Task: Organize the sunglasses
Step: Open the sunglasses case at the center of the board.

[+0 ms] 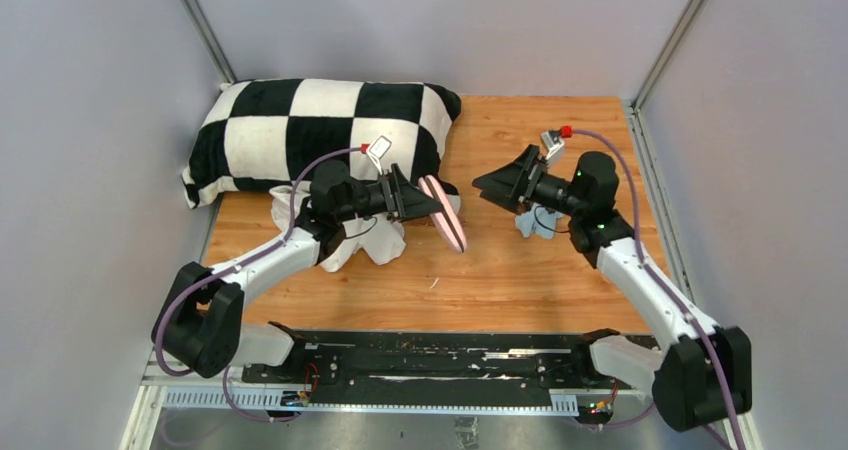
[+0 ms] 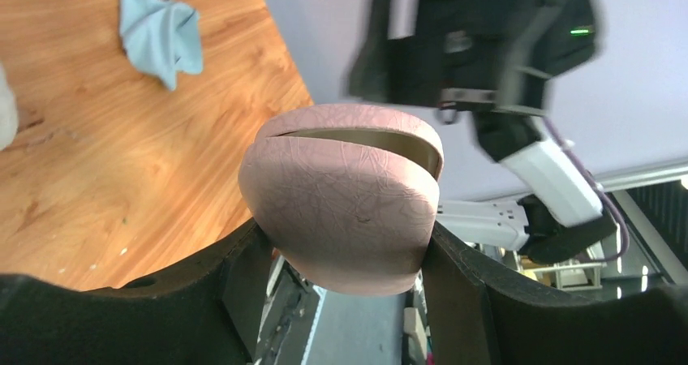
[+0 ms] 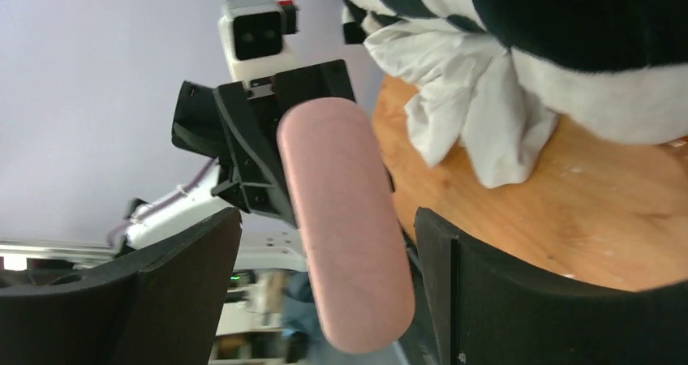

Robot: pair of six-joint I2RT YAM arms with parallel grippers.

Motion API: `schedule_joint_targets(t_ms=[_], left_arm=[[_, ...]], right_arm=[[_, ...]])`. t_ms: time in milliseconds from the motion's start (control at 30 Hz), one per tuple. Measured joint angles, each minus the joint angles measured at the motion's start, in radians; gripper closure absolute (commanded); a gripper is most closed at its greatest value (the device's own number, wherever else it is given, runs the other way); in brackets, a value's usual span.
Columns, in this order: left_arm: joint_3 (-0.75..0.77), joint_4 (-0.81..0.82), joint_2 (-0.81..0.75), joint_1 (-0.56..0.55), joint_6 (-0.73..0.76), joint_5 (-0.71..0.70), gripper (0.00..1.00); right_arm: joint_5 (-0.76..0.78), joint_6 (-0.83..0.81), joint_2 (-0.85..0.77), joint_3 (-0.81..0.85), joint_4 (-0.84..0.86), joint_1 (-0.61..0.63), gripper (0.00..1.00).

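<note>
My left gripper (image 1: 425, 198) is shut on one end of the pink oblong case (image 1: 446, 217) and holds it above the table, its free end tilted down toward the front. In the left wrist view the case (image 2: 341, 195) sits wedged between both fingers (image 2: 235, 276), its seam slightly ajar with cream showing. My right gripper (image 1: 492, 183) faces the case from the right and is open. In the right wrist view the case (image 3: 341, 219) hangs between its spread fingers (image 3: 470, 268) without touching them. The sunglasses are out of view.
A small light-blue cloth (image 1: 533, 225) lies on the wooden table (image 1: 500, 280) under my right arm. A crumpled white cloth (image 1: 365, 242) lies beneath my left arm. A black-and-white checkered pillow (image 1: 320, 135) fills the back left. Grey walls close in on both sides.
</note>
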Motion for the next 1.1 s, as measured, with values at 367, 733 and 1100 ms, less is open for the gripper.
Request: schedule_joint_targets(t_ms=[367,733,1100], left_arm=[[0.000,-0.129,0.122,-0.002,0.018,-0.026,1.00],[-0.011,-0.146,0.321,-0.098,0.116,-0.074,1.00],[-0.013,-0.156,0.421,-0.118,0.156,-0.104,1.00]], right_arm=[[0.230,-0.688,-0.164,0.261,-0.777,0.061,0.17],[0.388,-0.841,-0.155,0.159,-0.944,0.211,0.19],[0.434,-0.794,-0.051,-0.004,-0.858,0.283,0.26]])
